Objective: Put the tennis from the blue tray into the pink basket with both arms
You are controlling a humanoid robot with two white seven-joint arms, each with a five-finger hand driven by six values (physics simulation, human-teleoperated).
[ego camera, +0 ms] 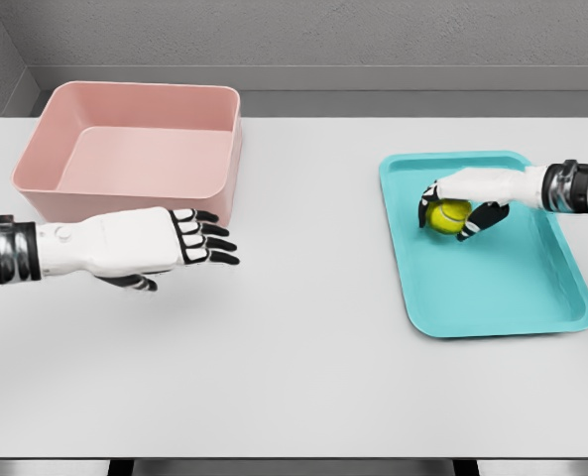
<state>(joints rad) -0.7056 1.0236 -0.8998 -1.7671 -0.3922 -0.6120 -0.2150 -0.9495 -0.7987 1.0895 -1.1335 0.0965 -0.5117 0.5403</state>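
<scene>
Curling right-hand fingers [490,215] around the tennis ball [448,215]

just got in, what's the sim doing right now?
The right hand is closed around the tennis ball, which sits inside the blue tray on the right. The left hand hovers open over the table in front of the pink basket. The basket has nothing in it.

One yellow tennis ball [448,215], one blue tray [492,297], one pink basket [135,139], one white bench [294,377], and two robot hands: left hand [189,240], right hand [464,201].
</scene>
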